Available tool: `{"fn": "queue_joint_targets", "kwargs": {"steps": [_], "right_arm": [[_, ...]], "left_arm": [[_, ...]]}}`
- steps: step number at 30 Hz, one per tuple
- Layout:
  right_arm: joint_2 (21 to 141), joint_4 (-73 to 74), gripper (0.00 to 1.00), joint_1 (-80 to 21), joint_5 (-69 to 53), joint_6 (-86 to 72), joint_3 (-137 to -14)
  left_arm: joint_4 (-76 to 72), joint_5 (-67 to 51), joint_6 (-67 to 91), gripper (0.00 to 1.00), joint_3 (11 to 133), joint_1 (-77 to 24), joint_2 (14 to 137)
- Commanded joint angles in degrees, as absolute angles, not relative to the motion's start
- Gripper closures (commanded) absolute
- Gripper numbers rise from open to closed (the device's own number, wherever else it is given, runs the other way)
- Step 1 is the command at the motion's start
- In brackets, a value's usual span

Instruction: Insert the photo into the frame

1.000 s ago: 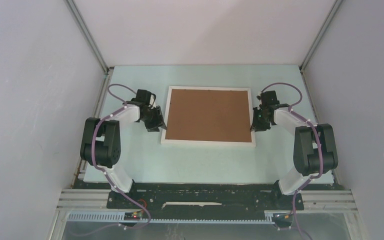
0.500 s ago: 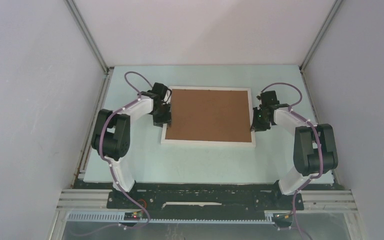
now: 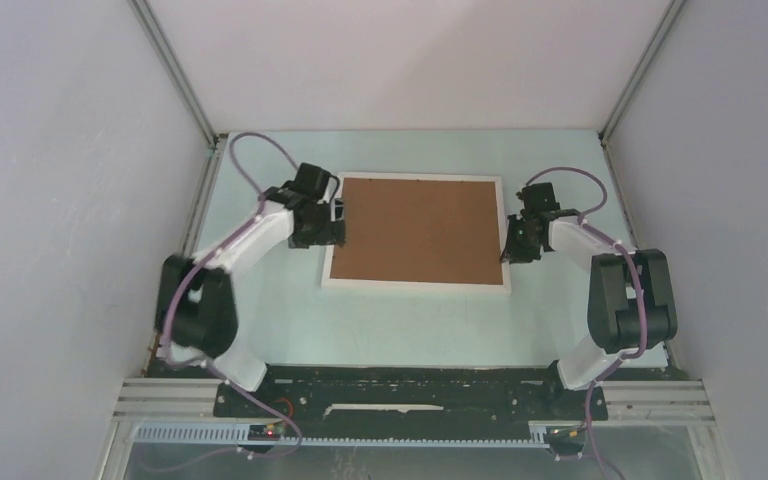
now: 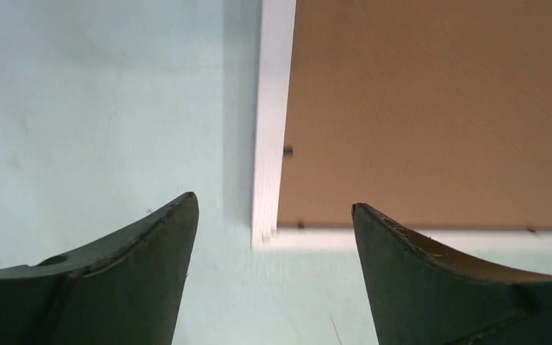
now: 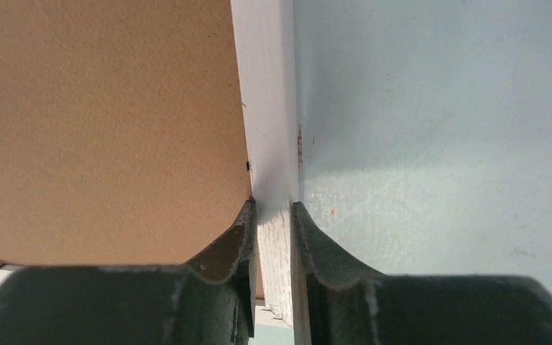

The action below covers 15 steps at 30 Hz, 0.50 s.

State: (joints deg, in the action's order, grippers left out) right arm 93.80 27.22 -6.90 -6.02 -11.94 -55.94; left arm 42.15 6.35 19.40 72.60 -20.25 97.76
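item: frame (image 3: 415, 286). thin white rim, lying flat on the pale table (image 3: 400, 330) midway between the two arms, long axis running left to right.
item: backing board (image 3: 415, 228). plain brown, seated inside the rim and filling it; small dark tabs show along its edge.
item: photo. not in view; whether it lies under the board cannot be told.
item: right claw (image 5: 273, 205). clamped across the frame's right rim, one finger on the board side, the other on the table side.
item: left claw (image 4: 273, 208). fingers apart, hovering by a corner on the frame's left side, holding nothing. the left rim runs straight away through the gap, one fingertip over bare table, the other over the board's edge.
note: each short side has its own arm next to it; the left side is the one not gripped. since the rim lies along the gap rather than across it, coming down and then closing would likely pinch the left rim as the right is pinched.
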Motion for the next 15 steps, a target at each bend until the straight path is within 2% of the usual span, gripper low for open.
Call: {"fn": "queue_joint_targets", "kwargs": {"steps": [1,4,6,7,10,15], "right_arm": [[90.45,24.49,1.0,-4.07,-7.57,-19.17,-51.43],[86.29,21.51,1.0,-1.82,-8.56,-22.23,-47.49],[84.36,21.15,1.0,-2.24,-8.65,-22.84,-46.41],[83.54,20.85,1.0,-2.61,-8.35,-23.0,-45.76],[82.41,20.53,1.0,-3.79,-7.58,-22.73,-44.38],[78.33,22.34,1.0,-6.31,-8.48,-24.57,-40.84]], "left_arm": [[39.01,1.89,33.85,0.1,60.64,-19.78,80.5],[28.13,-9.86,53.58,0.07,45.15,-20.69,72.75],[19.96,-11.47,66.87,0.07,35.93,-23.36,68.14],[17.67,-9.77,71.03,0.02,33.56,-25.33,66.37],[14.75,-3.56,77.11,0.0,31.7,-27.82,66.31],[3.31,-3.48,82.35,0.01,33.39,-27.86,75.22]]}}
